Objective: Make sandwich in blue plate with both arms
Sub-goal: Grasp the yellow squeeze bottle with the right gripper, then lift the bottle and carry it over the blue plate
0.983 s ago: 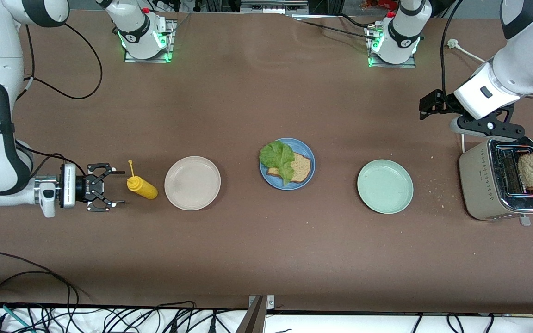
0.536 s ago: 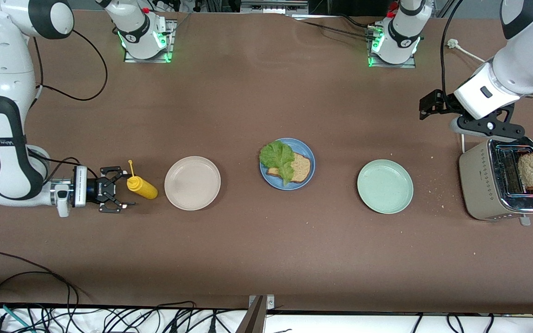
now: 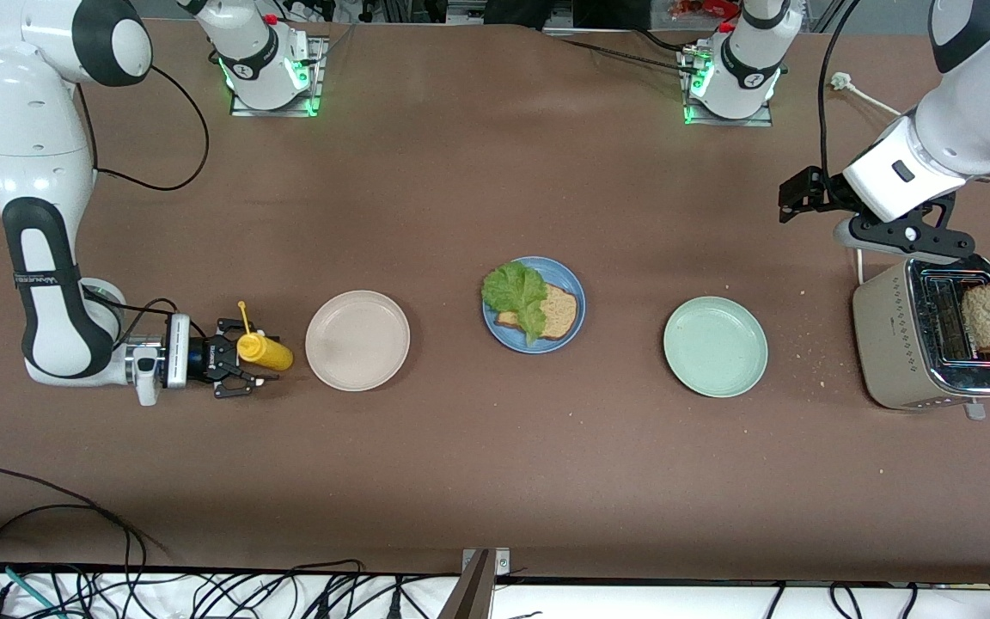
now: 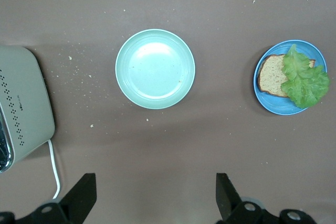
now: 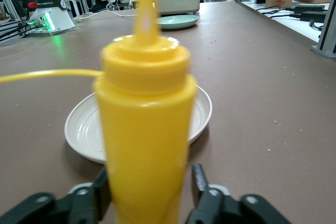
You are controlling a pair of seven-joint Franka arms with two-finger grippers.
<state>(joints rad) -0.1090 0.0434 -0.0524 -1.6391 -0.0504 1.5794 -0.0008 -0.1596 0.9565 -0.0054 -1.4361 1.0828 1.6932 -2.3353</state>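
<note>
The blue plate [image 3: 567,275] lies mid-table with one brown bread slice [image 3: 559,311] and a green lettuce leaf [image 3: 516,292] on it; the left wrist view shows the plate [image 4: 278,106], bread [image 4: 270,74] and lettuce [image 4: 304,80] too. A second bread slice [image 3: 989,316] sticks out of the toaster [image 3: 899,344]. My left gripper [image 4: 154,195] hangs open and empty over bare table beside the toaster. My right gripper [image 3: 253,357] is low at the right arm's end, open, its fingers [image 5: 202,182] on either side of a yellow squeeze bottle [image 5: 144,129] with a small gap on one side.
A beige-white plate [image 3: 357,340] sits next to the yellow bottle [image 3: 265,348], toward the blue plate. A pale mint-green plate [image 3: 715,346] lies between the blue plate and the toaster. Crumbs dot the table near the toaster. Cables run along the table's near edge.
My right arm has slid toward the yellow bottle, and its fingers now straddle the bottle and have narrowed. The left arm has not moved.
</note>
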